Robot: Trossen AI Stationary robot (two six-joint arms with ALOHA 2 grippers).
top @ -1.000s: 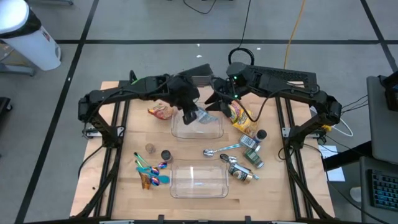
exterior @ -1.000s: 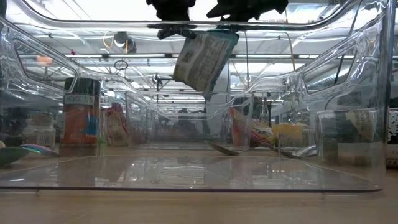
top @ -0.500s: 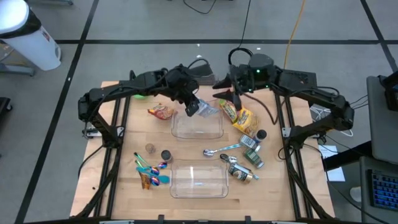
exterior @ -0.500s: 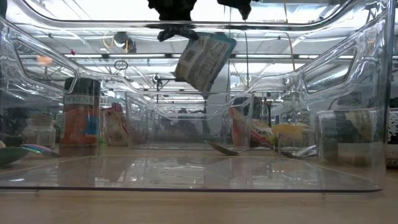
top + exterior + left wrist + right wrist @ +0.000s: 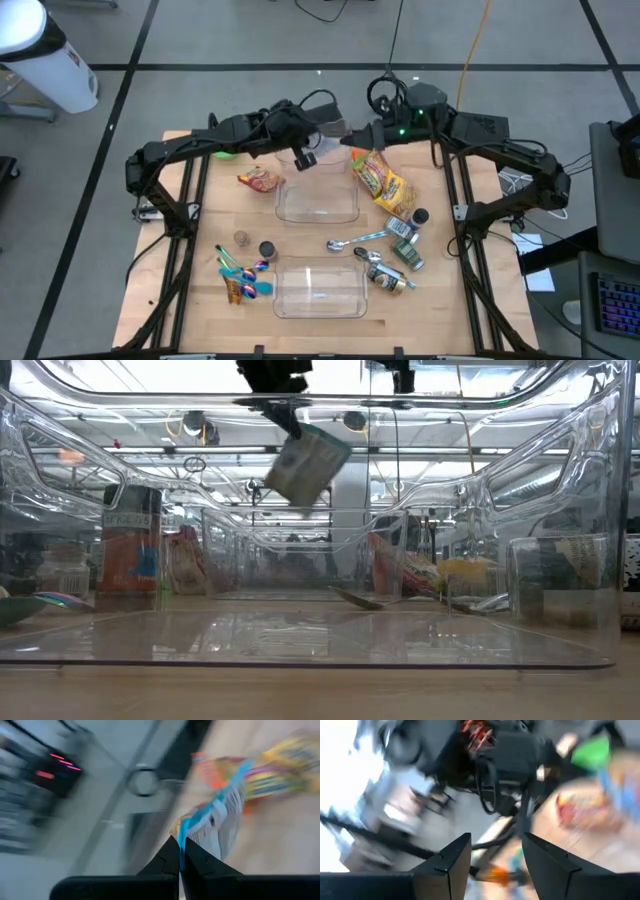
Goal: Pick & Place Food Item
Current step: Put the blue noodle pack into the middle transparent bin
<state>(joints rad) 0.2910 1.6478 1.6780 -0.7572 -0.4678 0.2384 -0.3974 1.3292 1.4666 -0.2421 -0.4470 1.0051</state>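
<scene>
A white food packet with a blue edge [image 5: 305, 465] hangs in the air over the far rim of the far clear container [image 5: 318, 200], with my left gripper [image 5: 318, 138] shut on it. The left wrist view shows the packet [image 5: 215, 820] right in front of the fingers. My right gripper [image 5: 352, 135] stands just right of the packet, level and facing the left arm. It is open, with nothing between its fingers [image 5: 450, 860]. A yellow snack bag [image 5: 385, 180] lies flat on the table right of that container, and a red one [image 5: 260, 180] lies left of it. My left gripper pinches the packet's blue edge [image 5: 182, 837] between its two fingertips. The fingers slant downward toward the table's far right. The packet is lifted clear and hangs tilted below the gripper [image 5: 270, 380].
A second clear container [image 5: 318, 290] stands near the front edge. A spoon [image 5: 355, 240], small jars and bottles [image 5: 405, 235] and a wrapped item [image 5: 385, 275] lie at the right. Colourful utensils [image 5: 240, 280] and two small jars [image 5: 265, 248] lie at the left.
My left gripper has rolled and swung toward the table's far edge, carrying the packet from over the container's middle up to its far rim. The packet now hangs higher and turned. My right gripper has risen, rolled, and drawn away from the packet toward the far right.
</scene>
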